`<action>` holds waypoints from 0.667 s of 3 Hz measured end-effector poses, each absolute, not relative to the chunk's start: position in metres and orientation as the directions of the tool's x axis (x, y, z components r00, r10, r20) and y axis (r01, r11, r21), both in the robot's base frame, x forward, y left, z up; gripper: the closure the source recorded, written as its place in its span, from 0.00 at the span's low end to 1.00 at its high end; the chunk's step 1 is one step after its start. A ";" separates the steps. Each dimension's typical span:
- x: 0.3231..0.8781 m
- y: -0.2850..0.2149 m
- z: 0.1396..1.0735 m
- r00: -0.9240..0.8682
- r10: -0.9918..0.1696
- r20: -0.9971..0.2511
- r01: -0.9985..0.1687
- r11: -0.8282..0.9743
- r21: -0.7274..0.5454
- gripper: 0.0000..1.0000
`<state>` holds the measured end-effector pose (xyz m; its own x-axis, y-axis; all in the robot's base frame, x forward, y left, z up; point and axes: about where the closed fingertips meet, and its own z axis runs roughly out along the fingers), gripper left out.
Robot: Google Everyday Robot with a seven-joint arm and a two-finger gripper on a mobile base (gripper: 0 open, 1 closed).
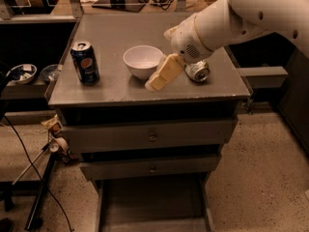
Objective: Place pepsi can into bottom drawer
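Observation:
The pepsi can (85, 62) stands upright on the left part of the grey cabinet top (111, 93). The bottom drawer (152, 204) is pulled out below the cabinet, a flat tray with side rails. My gripper (161, 76) hangs from the white arm (231, 21) over the middle of the top, just right of a white bowl (142, 61). It is well to the right of the pepsi can and holds nothing that I can see.
A dented silver-and-green can (198, 71) lies on its side behind the gripper. Two upper drawers with small knobs (152, 137) are closed. Bowls (21, 73) sit on a low shelf at left. Cables and a stand (41, 197) are on the floor at left.

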<state>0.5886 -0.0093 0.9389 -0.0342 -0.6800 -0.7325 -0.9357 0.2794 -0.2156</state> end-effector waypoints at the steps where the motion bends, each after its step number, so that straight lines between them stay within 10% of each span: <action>1: 0.587 -0.006 0.937 -0.035 -0.664 -0.747 -0.936 0.283 -0.209 0.00; 2: 0.599 0.030 0.933 0.023 -0.587 -0.809 -0.939 0.264 -0.219 0.00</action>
<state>0.5991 0.0295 0.9328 0.0232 -0.5869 -0.8093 -0.9393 0.2644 -0.2187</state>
